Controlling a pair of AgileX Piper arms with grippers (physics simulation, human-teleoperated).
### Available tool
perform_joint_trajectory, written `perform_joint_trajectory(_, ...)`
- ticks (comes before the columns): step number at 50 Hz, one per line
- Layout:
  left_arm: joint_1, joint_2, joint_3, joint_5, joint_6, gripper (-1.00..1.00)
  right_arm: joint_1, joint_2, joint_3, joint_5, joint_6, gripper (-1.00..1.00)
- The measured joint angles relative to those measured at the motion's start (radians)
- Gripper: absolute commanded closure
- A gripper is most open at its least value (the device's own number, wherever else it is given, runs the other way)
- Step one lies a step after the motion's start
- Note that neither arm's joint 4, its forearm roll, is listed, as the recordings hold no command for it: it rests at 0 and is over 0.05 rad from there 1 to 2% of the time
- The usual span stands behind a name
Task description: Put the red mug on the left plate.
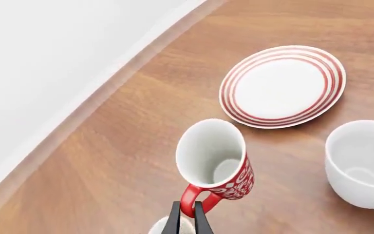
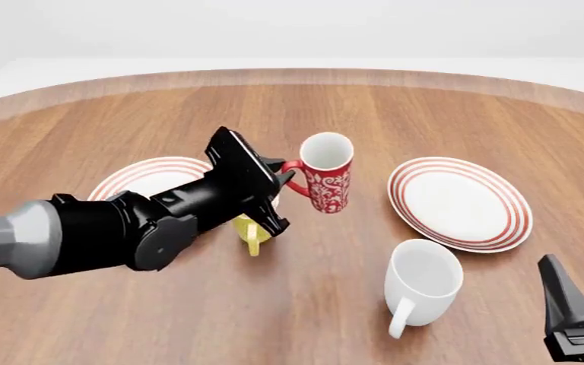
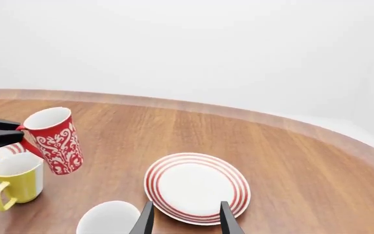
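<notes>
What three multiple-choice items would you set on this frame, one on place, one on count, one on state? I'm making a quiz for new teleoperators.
1. Where is the red mug?
A. On the left plate
B. Held up between the two plates
C. Inside the white mug

2. How many mugs are on view?
A. Two
B. Three
C. Four

3. How does the left gripper stand?
A. Shut on the red mug's handle
B. Open above the yellow mug
C. Out of view

Key:
1 B: the front view shows it tilted in the gripper, with the left plate on one side and the right plate on the other.
2 B: red, yellow and white.
3 A: the left wrist view shows the fingers pinching the red handle.
</notes>
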Motion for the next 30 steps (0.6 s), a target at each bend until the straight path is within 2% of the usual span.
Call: perform_joint_trajectory(30, 0.163, -0.067, 0.029, -0.016, -0.006, 1.0, 0.002, 0.0, 0.0, 0.001, -0.002, -1.0)
